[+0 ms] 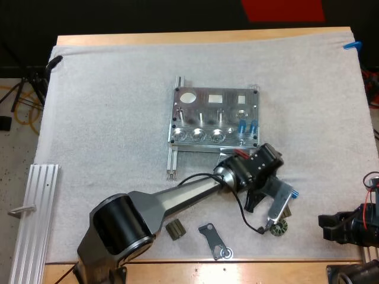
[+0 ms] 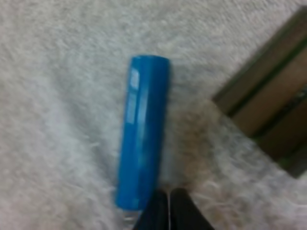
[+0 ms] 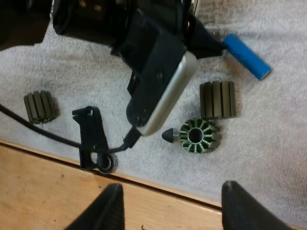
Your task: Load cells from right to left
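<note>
Left gripper (image 2: 165, 213) beside a blue cell (image 2: 143, 132) on the mat (image 2: 57, 72).
Its fingers (image 2: 181, 212) look pressed together on nothing, beside the cell's end; right gripper (image 3: 170, 201) spread wide, empty.

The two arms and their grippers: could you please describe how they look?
The left arm is a smooth grey tube between glossy black rounded joints, with a small red mark at its wrist. The left gripper has two black tapered fingers. The right arm looks black and blocky; the right gripper has two broad black fingers.
</note>
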Robot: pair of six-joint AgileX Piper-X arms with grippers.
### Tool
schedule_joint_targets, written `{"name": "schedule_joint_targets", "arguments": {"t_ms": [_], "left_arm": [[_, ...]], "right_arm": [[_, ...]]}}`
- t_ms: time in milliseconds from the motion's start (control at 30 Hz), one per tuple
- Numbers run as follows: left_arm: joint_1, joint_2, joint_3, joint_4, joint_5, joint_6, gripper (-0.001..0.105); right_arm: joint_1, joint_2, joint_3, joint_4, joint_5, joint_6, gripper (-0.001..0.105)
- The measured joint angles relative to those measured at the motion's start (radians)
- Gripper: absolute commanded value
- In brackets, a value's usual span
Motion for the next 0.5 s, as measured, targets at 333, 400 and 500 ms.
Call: {"name": "schedule_joint_targets", "arguments": {"t_ms": [333, 400, 500], "left_arm": [[-0.014, -0.007, -0.004, 0.114, -0.032, -0.140, 0.001], [-0.014, -0.018, -0.004, 0.124, -0.033, -0.171, 0.004], [-0.014, -0.053, -0.004, 0.129, -0.033, -0.186, 0.016]], "right_arm": [[0.000, 0.000, 0.000, -0.002, 0.074, -0.080, 0.046], [0.000, 0.002, 0.000, -0.002, 0.077, -0.087, 0.046], [0.000, 0.017, 0.000, -0.002, 0.082, -0.106, 0.046]]}}
